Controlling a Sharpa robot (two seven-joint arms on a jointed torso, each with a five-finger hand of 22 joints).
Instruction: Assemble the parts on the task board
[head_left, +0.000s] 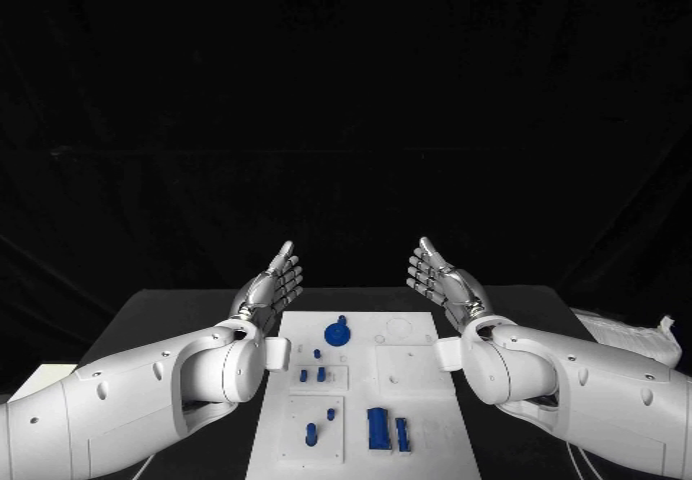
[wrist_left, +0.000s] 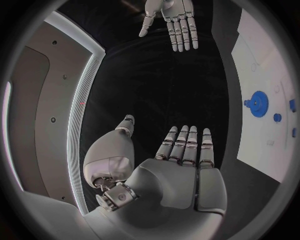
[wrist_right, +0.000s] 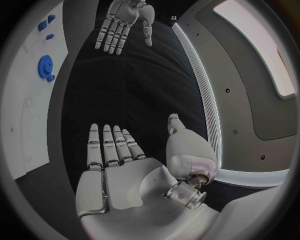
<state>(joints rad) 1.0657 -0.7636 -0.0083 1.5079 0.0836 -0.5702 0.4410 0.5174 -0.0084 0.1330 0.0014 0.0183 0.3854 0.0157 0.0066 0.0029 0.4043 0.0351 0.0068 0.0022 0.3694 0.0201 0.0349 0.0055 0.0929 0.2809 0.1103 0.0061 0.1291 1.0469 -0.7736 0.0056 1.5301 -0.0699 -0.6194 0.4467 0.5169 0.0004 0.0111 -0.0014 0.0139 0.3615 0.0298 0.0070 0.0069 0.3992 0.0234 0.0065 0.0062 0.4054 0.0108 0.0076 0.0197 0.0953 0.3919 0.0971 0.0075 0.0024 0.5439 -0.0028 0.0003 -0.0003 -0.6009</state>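
Silver left hand (head_left: 271, 283) is hovering above the table's far side, fingers slightly curled and close together, grasping nothing; white board (head_left: 418, 440) is lying between the arms with blue parts (head_left: 378, 428) and a blue gear (head_left: 336, 332) on it; right hand (head_left: 443, 280) is mirroring it, released too

Black tabletop (head_left: 159, 315) with the white task board (head_left: 411, 400) lying on it.
The board sits flat in the middle of the tabletop, its long side running away from the robot toward the far edge, with dark bare surface on either side. Near the tabletop's right edge lies a crumpled white thing (head_left: 635, 335), well apart from the board; what it is cannot be told.
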